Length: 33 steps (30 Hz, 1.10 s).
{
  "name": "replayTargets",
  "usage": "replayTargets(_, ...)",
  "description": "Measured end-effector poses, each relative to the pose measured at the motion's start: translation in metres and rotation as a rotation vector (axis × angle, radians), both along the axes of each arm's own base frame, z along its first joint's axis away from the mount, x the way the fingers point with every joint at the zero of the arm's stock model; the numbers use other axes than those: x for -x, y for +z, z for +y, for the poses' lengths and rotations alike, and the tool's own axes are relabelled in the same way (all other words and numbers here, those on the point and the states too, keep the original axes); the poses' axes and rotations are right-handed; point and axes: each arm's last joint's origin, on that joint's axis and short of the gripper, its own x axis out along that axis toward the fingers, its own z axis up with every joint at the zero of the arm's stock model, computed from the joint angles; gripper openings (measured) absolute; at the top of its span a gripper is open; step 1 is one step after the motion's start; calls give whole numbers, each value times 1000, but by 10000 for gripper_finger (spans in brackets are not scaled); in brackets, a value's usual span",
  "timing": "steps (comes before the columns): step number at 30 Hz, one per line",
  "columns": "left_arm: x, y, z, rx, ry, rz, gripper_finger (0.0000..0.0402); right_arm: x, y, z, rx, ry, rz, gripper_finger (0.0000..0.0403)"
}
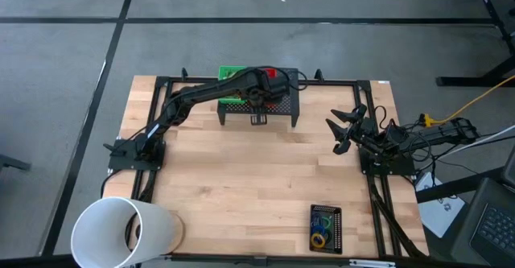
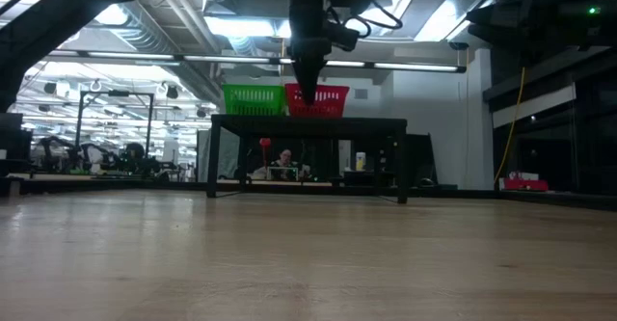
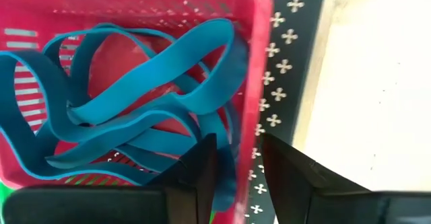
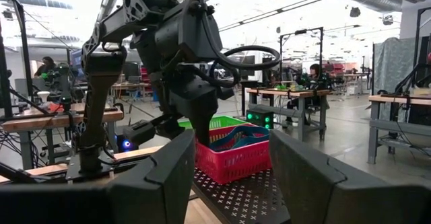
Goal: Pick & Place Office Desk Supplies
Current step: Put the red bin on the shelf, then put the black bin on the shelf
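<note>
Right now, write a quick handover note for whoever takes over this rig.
Left gripper: open, over the red tray's rim on the black stand, empty.
Right gripper: open, empty, waiting at the table's right edge.
Done: blue cord bundle lies in the red tray.
Left: coloured rings sit in the black tray at the front of the table; whether they must move is unclear.

No legible text, labels, brands, numbers or signs in any view; nothing on the counter or in the room reads.
</note>
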Motion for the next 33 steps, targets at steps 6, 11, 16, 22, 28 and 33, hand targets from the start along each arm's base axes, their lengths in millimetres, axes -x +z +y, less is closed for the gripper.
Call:
replayTargets(6, 1, 4, -4, 3, -12, -13, 136, 0, 0, 1, 10, 34, -3, 189)
replayTargets(11, 1, 5, -3, -4, -12, -23, 165, 0, 0, 1, 9, 40, -5, 189)
replayTargets(16, 0, 7, -2, -61, -11, -18, 191, 0, 0, 1, 12, 39, -3, 189)
replayTargets(22, 0, 7, -3, -83, -12, -8, 207, 0, 0, 1, 12, 39, -3, 189)
replayTargets(28, -2, 8, -8, -104, -29, 1, 207, 0, 0, 1, 13, 39, -3, 189)
replayTargets(33, -3, 9, -15, -82, -30, -16, 210, 0, 0, 1, 13, 38, -3, 189)
